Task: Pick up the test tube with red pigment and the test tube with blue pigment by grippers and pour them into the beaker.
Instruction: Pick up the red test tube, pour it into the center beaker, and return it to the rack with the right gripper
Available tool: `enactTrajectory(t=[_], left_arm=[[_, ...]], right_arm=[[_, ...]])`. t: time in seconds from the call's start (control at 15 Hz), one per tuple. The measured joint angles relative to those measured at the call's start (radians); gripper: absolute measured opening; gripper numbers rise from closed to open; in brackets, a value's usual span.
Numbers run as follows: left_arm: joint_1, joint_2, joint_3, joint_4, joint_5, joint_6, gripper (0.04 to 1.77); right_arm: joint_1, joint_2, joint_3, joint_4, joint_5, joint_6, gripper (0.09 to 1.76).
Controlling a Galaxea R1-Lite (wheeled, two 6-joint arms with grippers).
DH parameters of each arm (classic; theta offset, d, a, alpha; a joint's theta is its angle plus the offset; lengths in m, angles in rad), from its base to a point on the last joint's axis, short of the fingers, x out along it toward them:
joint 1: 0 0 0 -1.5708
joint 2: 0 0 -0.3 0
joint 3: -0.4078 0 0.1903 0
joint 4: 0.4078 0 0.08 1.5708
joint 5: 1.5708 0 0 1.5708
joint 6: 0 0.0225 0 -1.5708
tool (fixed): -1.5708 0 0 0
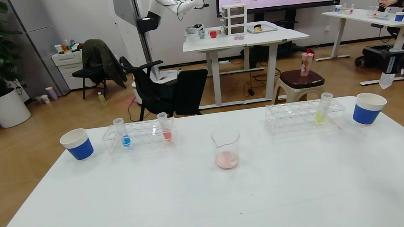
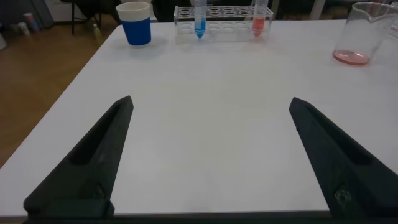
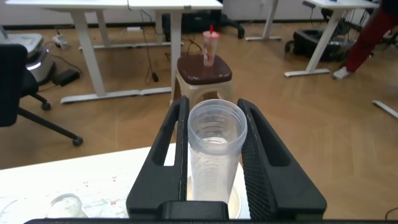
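Observation:
The beaker (image 1: 226, 148) stands mid-table with a little pink liquid in it, also far off in the left wrist view (image 2: 362, 34). The test tube with blue pigment (image 1: 123, 132) (image 2: 199, 18) stands in the left rack (image 1: 140, 136), next to a coral-red tube (image 1: 165, 127). My right gripper (image 1: 391, 65) (image 3: 213, 102) hangs at the table's far right, shut on the test tube with red pigment (image 3: 214, 155) (image 1: 386, 80). That tube is upright and no liquid shows in it. My left gripper (image 2: 210, 101) is open and empty, low over bare table before the left rack.
A second rack (image 1: 303, 115) at the right holds a yellow-liquid tube (image 1: 322, 108). Blue-and-white paper cups stand at the far left (image 1: 77, 144) and far right (image 1: 367, 108). The right cup's white rim (image 3: 234, 200) shows beneath the held tube.

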Motion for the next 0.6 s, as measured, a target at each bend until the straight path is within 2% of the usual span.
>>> enactTrajectory(t=[0.27, 0.6], left_arm=[[0.0, 0.0, 0.0, 0.0, 0.0, 0.0, 1.75], [0.0, 0.0, 0.0, 0.0, 0.0, 0.0, 1.75]], right_arm=[[-0.034, 0.106, -0.01, -0.096, 0.001, -0.003, 0.52], [-0.041, 0.19, -0.033, -0.114, 0.012, 0.006, 0.52]])
